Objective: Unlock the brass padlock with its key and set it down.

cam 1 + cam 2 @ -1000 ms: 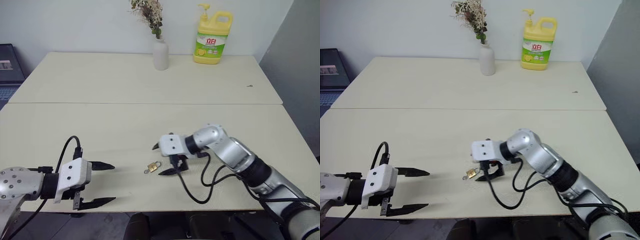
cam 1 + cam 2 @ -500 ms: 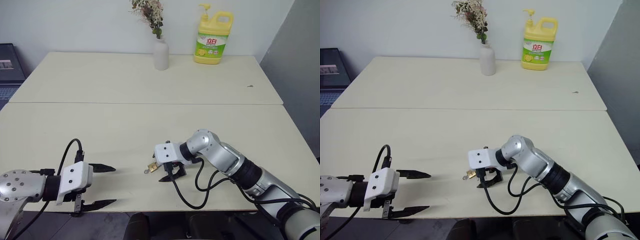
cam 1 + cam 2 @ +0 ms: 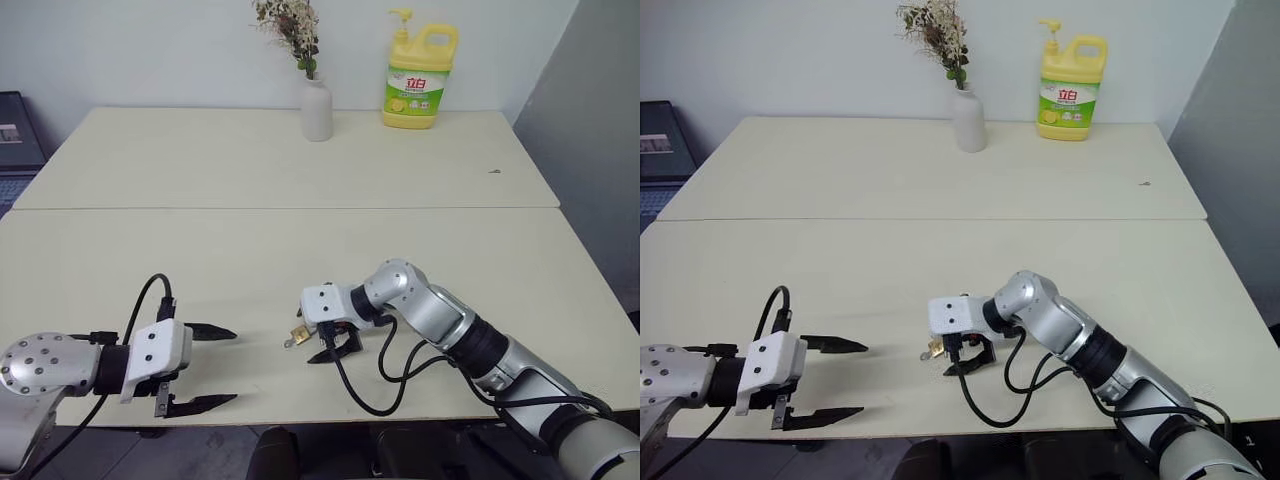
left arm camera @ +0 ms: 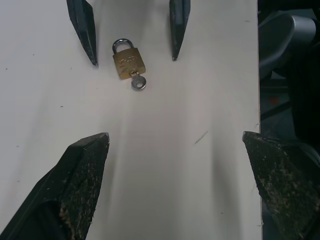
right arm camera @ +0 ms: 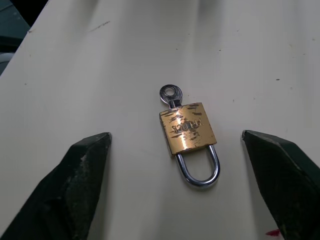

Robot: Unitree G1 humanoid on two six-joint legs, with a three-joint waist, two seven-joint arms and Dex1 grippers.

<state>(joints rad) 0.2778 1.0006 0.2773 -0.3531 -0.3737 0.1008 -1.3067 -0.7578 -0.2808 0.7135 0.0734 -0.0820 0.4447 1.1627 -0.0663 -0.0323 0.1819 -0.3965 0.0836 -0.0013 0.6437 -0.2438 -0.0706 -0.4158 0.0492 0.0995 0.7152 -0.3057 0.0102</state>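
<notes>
The right gripper, jaws spread wide and empty, straddled the brass padlock lying flat on the table, key seated at its 12 o'clock; closing squarely on the body seemed best, the left gripper open, well apart.

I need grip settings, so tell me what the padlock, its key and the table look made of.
Padlock: brass-looking body, golden with a scuffed shine; the shackle looks like polished steel, mirror-bright.
Key: silver-grey metal, probably steel, with a dull gleam, seated in the lock.
Table: smooth cream surface, likely laminate, with a faint sheen.
</notes>
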